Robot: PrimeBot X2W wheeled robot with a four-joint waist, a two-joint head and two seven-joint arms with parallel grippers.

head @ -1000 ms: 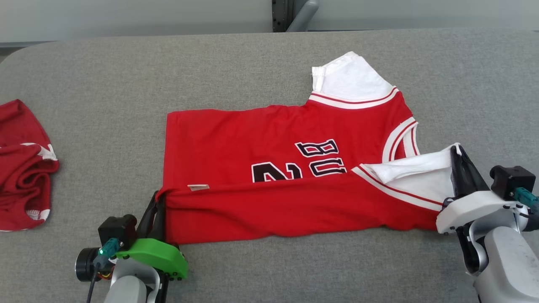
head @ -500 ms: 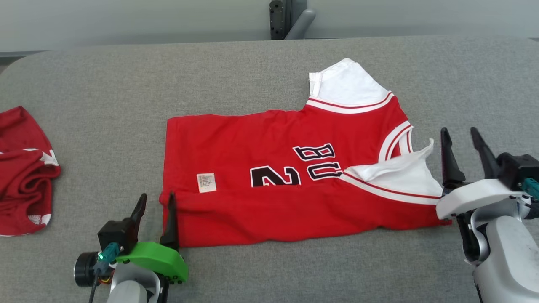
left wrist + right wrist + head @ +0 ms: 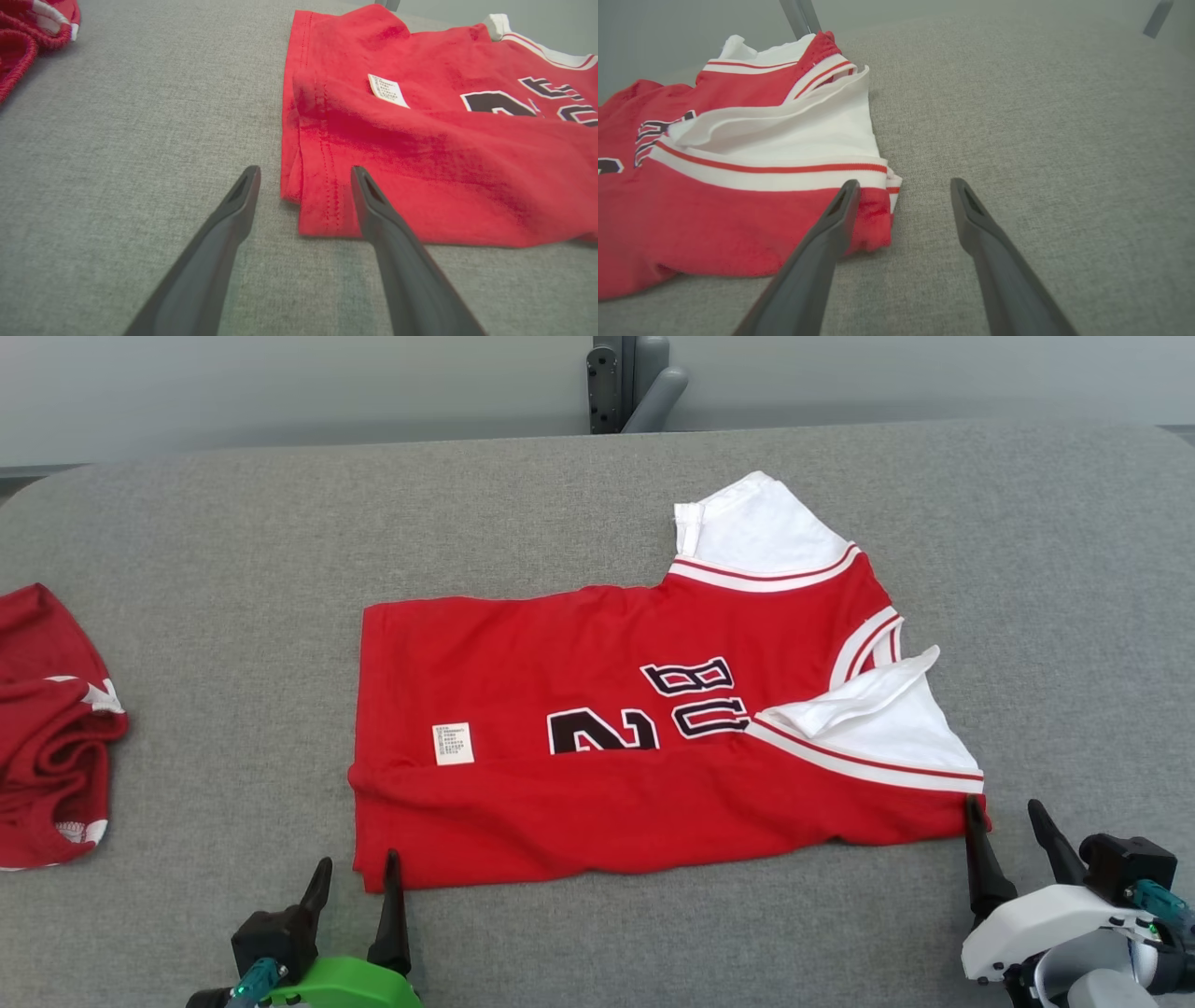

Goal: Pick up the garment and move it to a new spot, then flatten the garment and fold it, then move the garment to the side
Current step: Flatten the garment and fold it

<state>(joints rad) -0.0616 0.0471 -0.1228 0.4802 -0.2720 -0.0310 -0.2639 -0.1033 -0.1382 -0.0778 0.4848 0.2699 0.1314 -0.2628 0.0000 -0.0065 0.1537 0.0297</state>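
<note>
Crumpled red cloth heap (image 3: 51, 728) is sitting far left on the grey fabric worktop (image 3: 233, 569), well apart from the work. Left gripper (image 3: 358, 861): jaws gaping, empty, one finger hovering at the hem corner. Probably risking a snag there, dragging the fold open on any sideways move. Red basketball jersey with black lettering (image 3: 597, 747) is lying mid-worktop, near edge folded over itself, fold looking puffy, white sleeve rumpled. Right gripper (image 3: 1004, 805): jaws gaping, empty, beside the sleeve corner, carrying the same snag risk.

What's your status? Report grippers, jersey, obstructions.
Both open and empty: left gripper, right gripper, at near corners of jersey. Near edge folded over, flat on table. Other red garment far left, not obstructing.
</note>
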